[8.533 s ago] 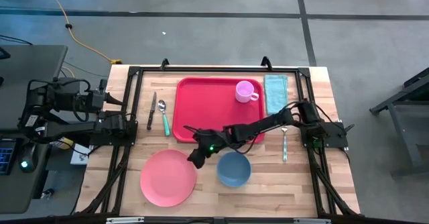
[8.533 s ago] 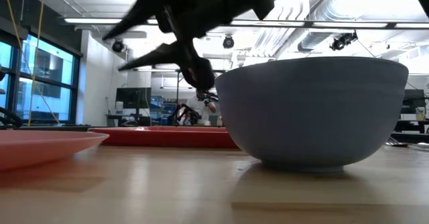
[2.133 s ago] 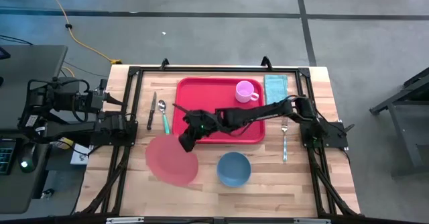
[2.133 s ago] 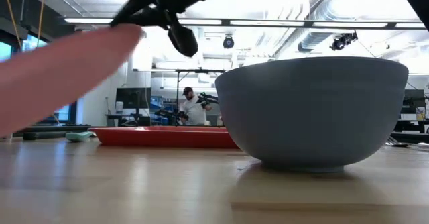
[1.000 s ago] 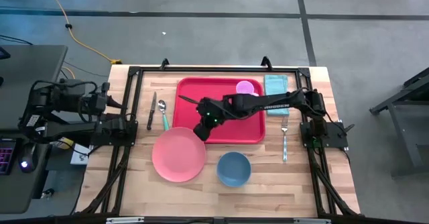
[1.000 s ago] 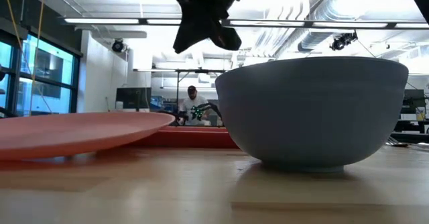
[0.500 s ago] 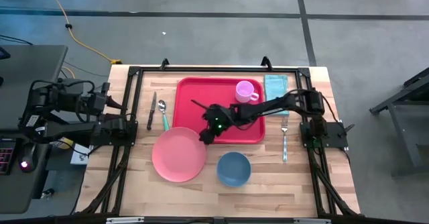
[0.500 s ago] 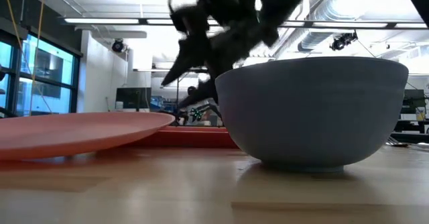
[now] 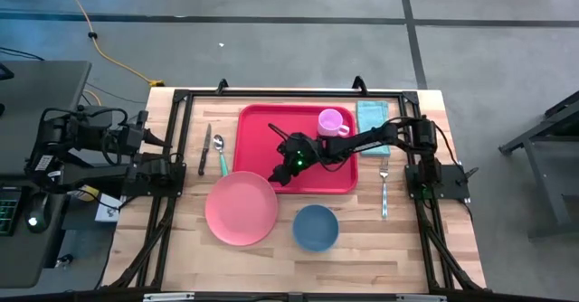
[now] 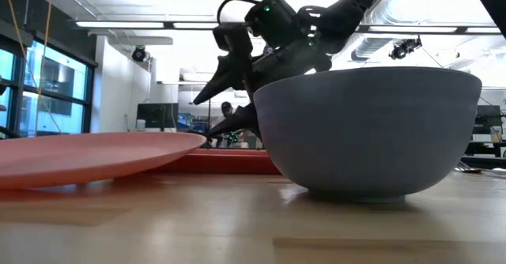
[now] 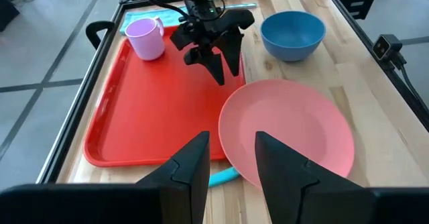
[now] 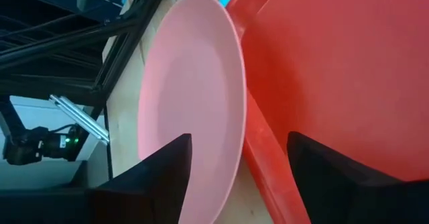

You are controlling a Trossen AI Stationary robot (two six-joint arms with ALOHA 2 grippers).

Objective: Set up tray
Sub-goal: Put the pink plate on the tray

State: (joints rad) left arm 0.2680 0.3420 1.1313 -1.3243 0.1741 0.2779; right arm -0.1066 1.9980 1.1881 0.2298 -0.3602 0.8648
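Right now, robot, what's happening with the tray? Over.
Right gripper open, empty, above large red plastic tray. Round pink plate leaning on tray's near rim. Left gripper waiting at table's left edge.

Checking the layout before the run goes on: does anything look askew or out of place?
Yes. The round pink plate sits half-placed: its edge rides up on the front rim of the large red plastic tray, so it lies tilted rather than flat. The right gripper hovers open above the tray, holding nothing.
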